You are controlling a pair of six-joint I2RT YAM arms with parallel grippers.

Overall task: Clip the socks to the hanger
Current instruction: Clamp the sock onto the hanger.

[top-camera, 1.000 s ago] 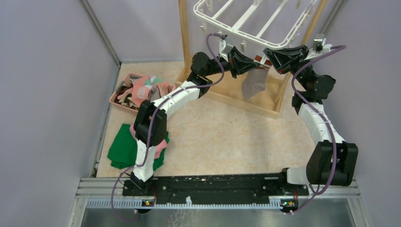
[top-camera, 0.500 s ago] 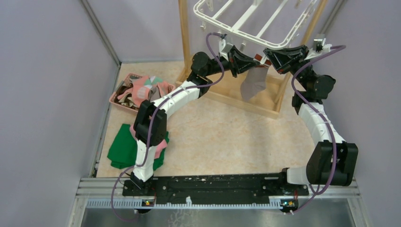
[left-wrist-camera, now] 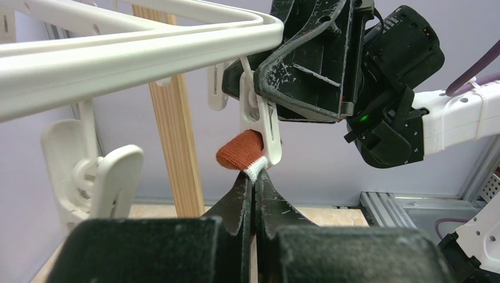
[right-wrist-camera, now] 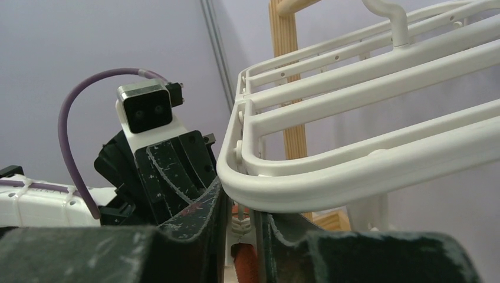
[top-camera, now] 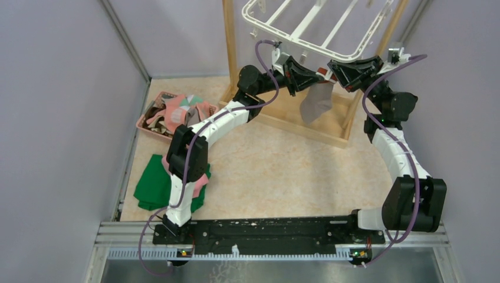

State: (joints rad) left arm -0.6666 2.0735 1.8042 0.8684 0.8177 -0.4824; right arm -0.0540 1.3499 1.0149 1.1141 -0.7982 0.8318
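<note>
The white hanger [top-camera: 306, 35] hangs from the wooden stand at the back. A grey sock [top-camera: 315, 103] with a red-and-white cuff [left-wrist-camera: 239, 150] dangles below its near rim. My left gripper [left-wrist-camera: 255, 177] is shut on the cuff's white stripe, right under a white clip [left-wrist-camera: 262, 127] whose lower end sits on the cuff. From the other side my right gripper [right-wrist-camera: 239, 206] reaches in, its fingers narrowly closed on the clip's upper part under the hanger rim [right-wrist-camera: 306, 183]. In the top view the two grippers meet tip to tip [top-camera: 325, 73]. More socks [top-camera: 180, 109] lie in a basket.
A pink basket [top-camera: 144, 124] stands at the left wall. A green cloth [top-camera: 154, 183] with a pink cloth [top-camera: 202, 180] lies by the left arm's base. The wooden stand [top-camera: 230, 47] has a floor bar [top-camera: 301, 131]. Another clip [left-wrist-camera: 112, 177] dangles left of my left gripper.
The hanging part of the sock hangs almost as before. Both grippers stay at the clip.
</note>
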